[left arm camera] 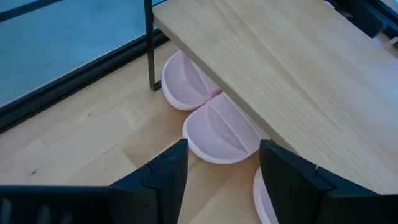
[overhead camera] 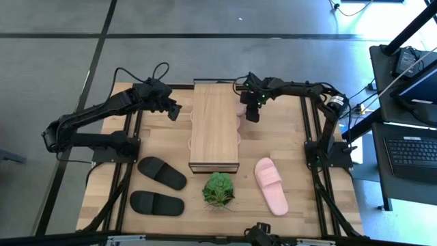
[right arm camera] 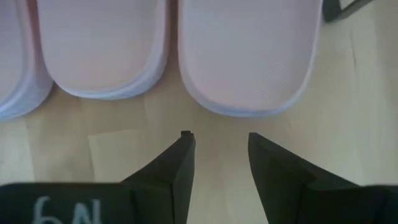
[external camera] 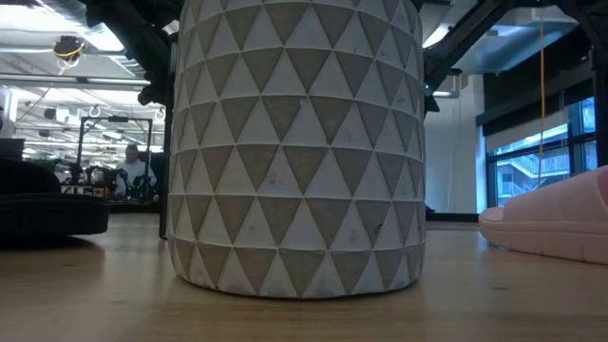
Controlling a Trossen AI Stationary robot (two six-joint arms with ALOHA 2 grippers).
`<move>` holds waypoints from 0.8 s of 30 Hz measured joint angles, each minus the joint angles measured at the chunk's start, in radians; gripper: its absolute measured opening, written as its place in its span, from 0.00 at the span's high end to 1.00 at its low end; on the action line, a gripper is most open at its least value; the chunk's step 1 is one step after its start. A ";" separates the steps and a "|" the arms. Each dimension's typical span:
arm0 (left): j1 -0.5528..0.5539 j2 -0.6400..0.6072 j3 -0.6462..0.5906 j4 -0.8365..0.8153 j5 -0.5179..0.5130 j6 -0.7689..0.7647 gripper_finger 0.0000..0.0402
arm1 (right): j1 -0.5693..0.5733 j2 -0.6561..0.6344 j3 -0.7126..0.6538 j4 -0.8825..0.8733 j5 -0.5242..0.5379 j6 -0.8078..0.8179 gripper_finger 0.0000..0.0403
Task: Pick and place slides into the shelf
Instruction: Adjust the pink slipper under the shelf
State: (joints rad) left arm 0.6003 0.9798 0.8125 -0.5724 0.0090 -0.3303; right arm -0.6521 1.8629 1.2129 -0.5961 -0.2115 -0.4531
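Placing step apparently just done on the right side of the long light-wood shelf with the flat plank top and dark frame (overhead camera: 214, 126), standing mid-bench and running near to far. Right claw (right arm camera: 221, 140) spread and empty, hovering just clear of the rounded ends of the pale pink, finely ribbed slide sandals (right arm camera: 249, 56) tucked side by side under the shelf; nothing pinched between the dark fingers. In the high view, right claw (overhead camera: 252, 109) beside the shelf's far right edge. Left claw (left arm camera: 222, 158) also spread and empty, poised off the shelf's left side, looking at three more pale pink rounded ends (left arm camera: 217, 134) poking out from under the plank.

Still loose on the wide wooden bench (overhead camera: 164, 140): one pale pink wide-strap slide (overhead camera: 271, 184) lying near right, angled, sole down, and two black wide-strap slides (overhead camera: 162, 172) near left, one behind the other, the farther one close to the shelf's near left corner. Small green potted plant (overhead camera: 218, 189) just off the shelf's near end, between the loose slides.

Likely next: a reach toward the near side for a loose slide, the pink one for the right arm or a black one for the left, with a grip across the strap or sole edge, then a low approach to slip it under the plank beside those already stored, without nudging them or the plant.
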 joint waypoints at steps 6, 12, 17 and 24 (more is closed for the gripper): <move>0.000 0.000 0.000 0.000 0.000 -0.008 0.53 | 0.000 0.000 0.000 0.052 0.000 -0.001 0.63; 0.000 0.000 0.000 0.000 0.000 -0.011 0.53 | 0.000 0.000 0.000 0.037 0.045 -0.001 0.63; 0.000 0.000 0.000 0.000 0.000 -0.011 0.53 | 0.000 0.000 0.000 0.047 0.047 -0.001 0.63; 0.000 0.000 0.000 0.000 0.000 -0.011 0.53 | -0.001 0.001 0.000 0.057 0.047 -0.002 0.63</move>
State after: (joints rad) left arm 0.6003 0.9798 0.8124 -0.5724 0.0086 -0.3416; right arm -0.6529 1.8642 1.2125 -0.5392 -0.1642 -0.4555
